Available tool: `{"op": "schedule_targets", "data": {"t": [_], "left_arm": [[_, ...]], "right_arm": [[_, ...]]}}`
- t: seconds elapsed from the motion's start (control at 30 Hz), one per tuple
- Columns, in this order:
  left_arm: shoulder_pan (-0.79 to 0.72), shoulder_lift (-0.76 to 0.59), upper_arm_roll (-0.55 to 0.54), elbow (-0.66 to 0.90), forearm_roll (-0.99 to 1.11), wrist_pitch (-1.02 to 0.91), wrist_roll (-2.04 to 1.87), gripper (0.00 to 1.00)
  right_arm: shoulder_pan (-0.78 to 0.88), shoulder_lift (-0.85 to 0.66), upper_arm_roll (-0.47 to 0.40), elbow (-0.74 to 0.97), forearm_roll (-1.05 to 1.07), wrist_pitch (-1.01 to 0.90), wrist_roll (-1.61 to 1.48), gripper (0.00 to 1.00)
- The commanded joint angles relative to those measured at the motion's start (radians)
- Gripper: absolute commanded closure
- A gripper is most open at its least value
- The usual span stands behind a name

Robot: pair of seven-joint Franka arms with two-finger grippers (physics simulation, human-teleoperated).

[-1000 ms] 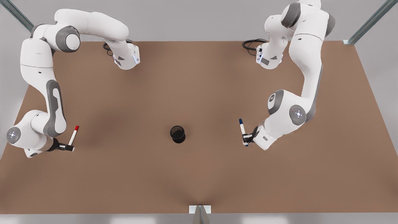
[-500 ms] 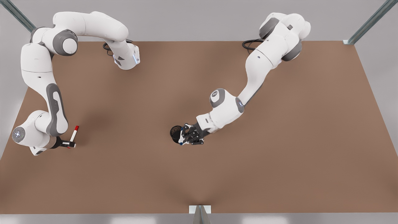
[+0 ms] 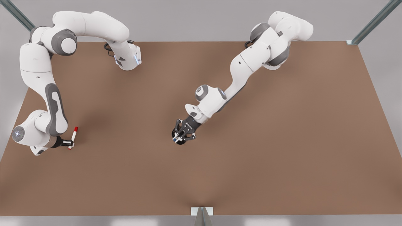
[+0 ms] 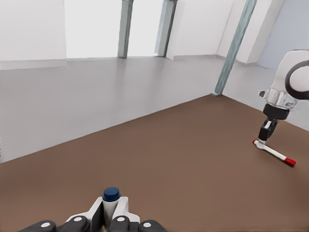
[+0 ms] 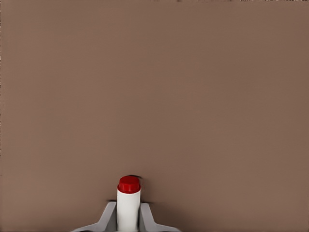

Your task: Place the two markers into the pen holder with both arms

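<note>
Now the left gripper [image 3: 181,137], clamped on the blue marker [image 4: 111,198], sits right over the pen holder [image 3: 175,135], marker roughly upright; holder mostly hidden beneath it, so alignment is hard to judge. Well off toward the front view's left of the holder, the right gripper [image 3: 69,143] pinches the red marker [image 3: 73,135], tilted.

Front view overhead; only right wrist view hugs table [image 3: 282,157].

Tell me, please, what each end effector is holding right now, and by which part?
The left end effector grips the blue marker around its white barrel below the cap; the right end effector grips the red marker likewise.
</note>
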Motion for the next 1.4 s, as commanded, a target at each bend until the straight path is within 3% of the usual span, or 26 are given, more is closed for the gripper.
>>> {"op": "schedule_targets", "data": {"t": [0.0, 0.03, 0.07, 0.1, 0.17, 0.23, 0.37, 0.4, 0.43, 0.47, 0.5, 0.57, 0.67, 0.73, 0.77, 0.8, 0.83, 0.87, 1.0, 1.17, 1.37], "left_arm": [[-0.01, 0.004, 0.0, 0.004, 0.007, 0.067, 0.316, 0.73], [-0.011, 0.005, 0.0, 0.002, 0.007, 0.071, 0.316, 0.68], [-0.023, 0.004, 0.0, 0.002, 0.004, 0.077, 0.314, 0.3], [-0.043, 0.004, 0.004, -0.006, 0.002, 0.105, 0.29, 0.0], [-0.056, 0.004, 0.004, -0.007, 0.001, 0.108, 0.267, 0.0], [-0.059, 0.004, 0.004, -0.007, 0.002, 0.108, 0.253, 0.0], [-0.022, -0.027, 0.001, -0.007, -0.03, 0.085, 0.215, 0.0], [0.061, -0.089, 0.001, 0.0, -0.165, -0.144, 0.161, 0.0], [0.127, -0.155, 0.128, 0.011, -0.13, -0.449, 0.045, 0.0], [0.119, -0.209, 0.261, 0.011, -0.001, -0.621, -0.081, 0.0], [0.127, -0.24, 0.354, 0.04, 0.228, -0.889, -0.394, 0.0], [0.127, -0.258, 0.526, 0.139, 0.312, -1.297, -0.693, 0.0], [0.125, -0.367, 0.845, 0.139, 0.312, -1.693, -0.796, 0.0], [0.125, -0.467, 0.932, 0.137, 0.314, -1.783, -0.785, 0.0], [0.125, -0.484, 0.932, 0.135, 0.32, -1.786, -0.79, 0.0], [0.199, -0.597, 0.848, 0.067, 0.395, -1.814, -0.804, 0.0], [0.352, -0.749, 0.635, -0.113, 0.524, -1.757, -0.812, 0.0], [0.421, -0.824, 0.563, -0.217, 0.539, -1.714, -0.812, 0.0], [0.404, -0.797, 0.563, -0.2, 0.585, -1.72, -0.812, 0.0], [0.408, -0.768, 0.563, -0.199, 0.599, -1.717, -0.813, 0.0], [0.412, -0.749, 0.563, -0.199, 0.598, -1.716, -0.813, 0.0]], "right_arm": [[0.0, -0.004, 0.0, 0.0, -0.003, -0.001, -0.07, 0.72], [-0.003, -0.004, 0.002, 0.0, -0.002, -0.001, -0.07, 0.75], [-0.003, -0.004, 0.004, 0.0, -0.002, -0.002, -0.07, 0.76], [-0.006, -0.007, 0.011, 0.0, -0.002, -0.004, -0.07, 0.76], [-0.035, -0.027, 0.06, 0.002, 0.0, -0.013, -0.065, 0.76], [-0.114, -0.036, 0.166, 0.002, -0.002, -0.022, -0.07, 0.76], [-0.117, -0.103, 0.212, 0.005, -0.002, -0.082, -0.058, 0.76], [-0.127, -0.125, 0.26, 0.006, 0.0, -0.099, -0.056, 0.76], [-0.164, -0.131, 0.351, 0.008, -0.002, -0.099, -0.053, 0.76], [-0.164, -0.138, 0.378, 0.008, 0.0, -0.099, -0.052, 0.76], [-0.164, -0.14, 0.433, 0.011, 0.0, -0.097, -0.052, 0.76], [-0.161, -0.135, 0.546, 0.02, -0.003, -0.064, -0.058, 0.75], [-0.115, -0.129, 0.635, 0.022, -0.002, 0.027, -0.044, 0.75], [-0.058, -0.131, 0.689, 0.023, -0.003, 0.078, 0.063, 0.75], [-0.031, -0.131, 0.701, 0.022, -0.003, 0.128, 0.073, 0.75], [0.007, -0.129, 0.701, 0.019, -0.002, 0.176, 0.074, 0.75], [0.017, -0.12, 0.727, 0.006, -0.002, 0.205, 0.073, 0.75], [0.018, -0.12, 0.767, -0.014, -0.002, 0.239, 0.071, 0.75], [0.038, -0.122, 0.847, -0.17, -0.002, 0.509, 0.073, 0.75], [0.087, -0.12, 0.867, -0.343, -0.003, 0.86, 0.091, 0.75], [0.219, -0.117, 0.856, -0.296, -0.003, 1.001, 0.093, 0.75]]}}
